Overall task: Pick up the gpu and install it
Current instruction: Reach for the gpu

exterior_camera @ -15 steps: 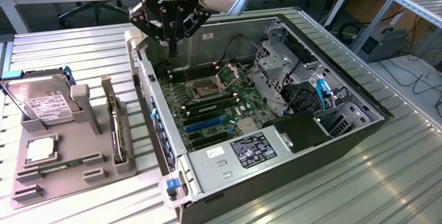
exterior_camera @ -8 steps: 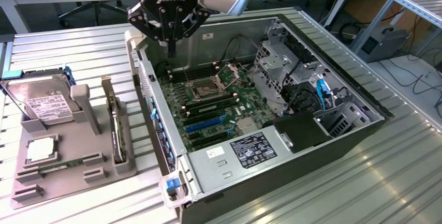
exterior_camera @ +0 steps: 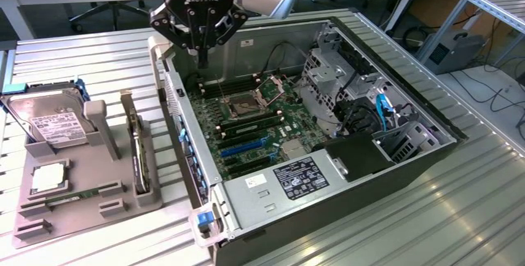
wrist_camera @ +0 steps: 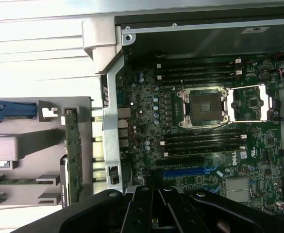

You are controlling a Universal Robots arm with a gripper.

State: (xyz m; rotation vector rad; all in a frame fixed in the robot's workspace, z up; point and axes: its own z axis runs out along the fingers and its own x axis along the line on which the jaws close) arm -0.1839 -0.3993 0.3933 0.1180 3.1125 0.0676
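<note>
Gpu (exterior_camera: 139, 149), a thin flat dark card, is not in the jaws. The gripper (exterior_camera: 201, 57), its black fingers clenched together on nothing, hangs above the green motherboard (exterior_camera: 254, 125) and near its square metal CPU socket (exterior_camera: 244, 107), inside the open computer case (exterior_camera: 328, 217). Beyond the case's silvery side wall, well apart from the jaws, the card stands on edge in a grey moulded holder (exterior_camera: 82, 211) on the ribbed metal table (exterior_camera: 410, 229). Farther off sits a boxy silver hard drive (exterior_camera: 53, 121) with a white label.

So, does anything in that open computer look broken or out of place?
Nothing looks damaged. The processor socket sits open and empty, and the gpu stands upright in the grey holder.
</note>
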